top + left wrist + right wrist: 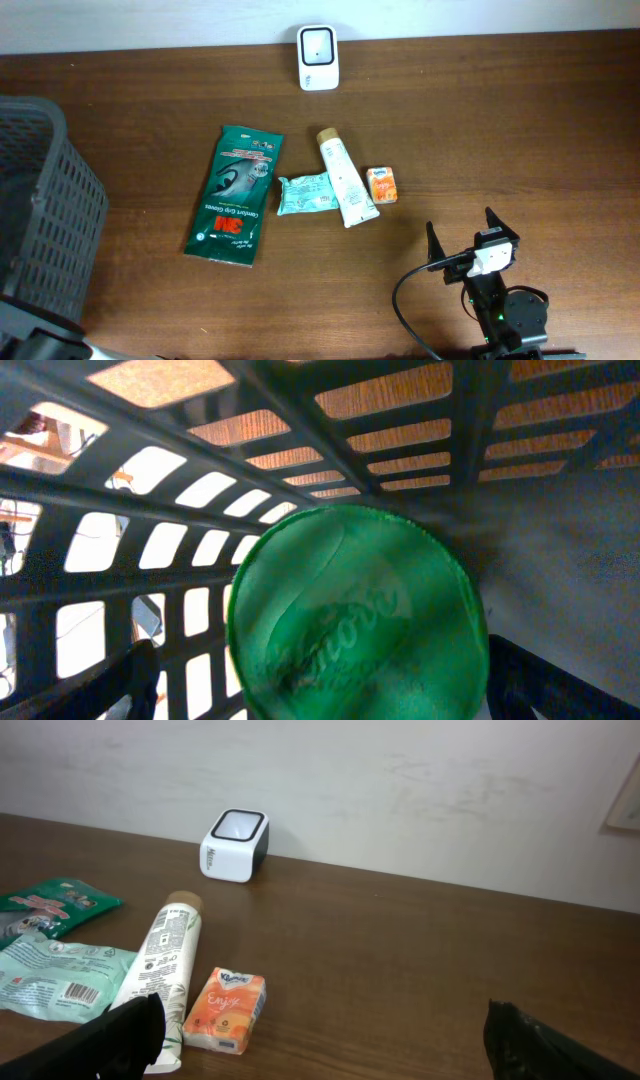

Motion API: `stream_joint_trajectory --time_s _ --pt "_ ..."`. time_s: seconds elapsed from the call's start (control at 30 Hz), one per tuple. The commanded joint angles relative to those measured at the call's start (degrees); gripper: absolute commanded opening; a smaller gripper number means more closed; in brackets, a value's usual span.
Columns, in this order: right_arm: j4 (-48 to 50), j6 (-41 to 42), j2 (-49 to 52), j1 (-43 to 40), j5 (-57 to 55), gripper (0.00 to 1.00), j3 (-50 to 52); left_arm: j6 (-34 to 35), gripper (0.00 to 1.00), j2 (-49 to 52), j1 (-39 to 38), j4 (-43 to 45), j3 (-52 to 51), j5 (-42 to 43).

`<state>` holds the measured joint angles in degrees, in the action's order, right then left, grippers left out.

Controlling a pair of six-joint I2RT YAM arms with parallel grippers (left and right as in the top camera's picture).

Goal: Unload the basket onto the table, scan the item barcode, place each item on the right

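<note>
Jaws wide, my left gripper [345, 685] hangs over a round green tub [355, 610] in the grey slatted basket [560, 560], presumably already scanned; my right gripper [460, 222] is equally wide.

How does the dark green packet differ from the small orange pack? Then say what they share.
Colour: the dark green packet is green, the small orange pack orange. Size: the packet is much longer and wider than the pack. Place: the packet ends the row on the left, the pack on the right. Both lie flat on the table.
</note>
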<state>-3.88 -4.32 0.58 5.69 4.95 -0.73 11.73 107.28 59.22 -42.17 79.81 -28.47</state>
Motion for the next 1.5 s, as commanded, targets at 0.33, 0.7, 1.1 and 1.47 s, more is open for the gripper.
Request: stream_joint_trajectory --time_s 0.33,0.7,1.1,1.47 --pt "-0.2 0.2 -0.4 0.3 -0.1 0.98 0.4 -1.1 0.87 1.8 0.6 1.9 -0.3 0.6" --pt "-0.2 0.2 -0.4 0.3 -0.1 0.98 0.4 -1.2 0.61 1.8 -1.3 2.7 -0.3 16.9" --pt "-0.2 0.2 -0.4 0.3 -0.1 0.98 0.4 -1.2 0.6 0.6 -11.8 1.6 4.8 23.9" --pt "-0.2 0.2 -0.4 0.3 -0.1 0.98 0.4 -1.1 0.62 -21.2 -11.8 2.2 8.6 27.5"
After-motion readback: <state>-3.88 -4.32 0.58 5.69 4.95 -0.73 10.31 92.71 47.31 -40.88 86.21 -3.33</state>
